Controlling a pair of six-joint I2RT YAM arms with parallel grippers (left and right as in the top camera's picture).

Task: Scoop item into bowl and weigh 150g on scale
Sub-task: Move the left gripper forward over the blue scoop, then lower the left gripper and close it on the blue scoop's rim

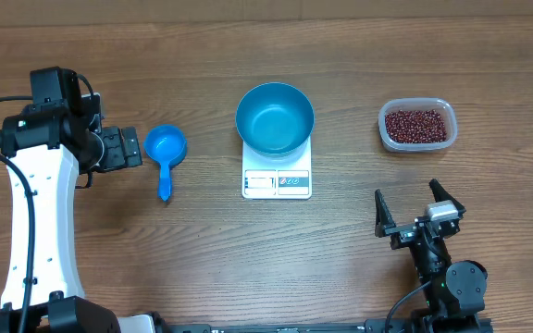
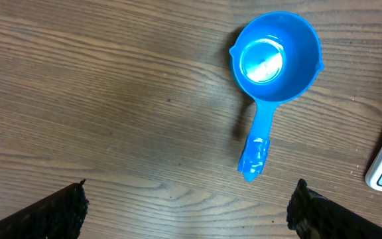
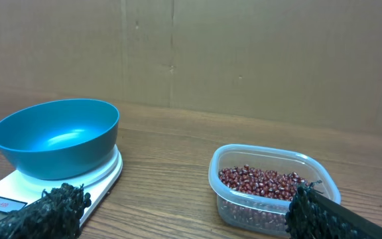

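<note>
Left gripper (image 1: 137, 148) and right gripper (image 1: 407, 199) gape wide, empty. Bowl (image 1: 275, 117) sits on the scale (image 1: 277, 182); beans (image 1: 418, 125) lie right of it, scoop (image 1: 166, 148) left. Best to straddle the scoop's handle crosswise, clamp firmly and lift level.

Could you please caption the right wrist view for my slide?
Open right gripper faces an empty round blue bowl on a white kitchen scale, beside a clear plastic tub of red-brown beans.

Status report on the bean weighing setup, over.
Left gripper open by scoop, right gripper open near tub, both empty. Bowl empty on scale; beans in tub. Nothing in the way.
</note>
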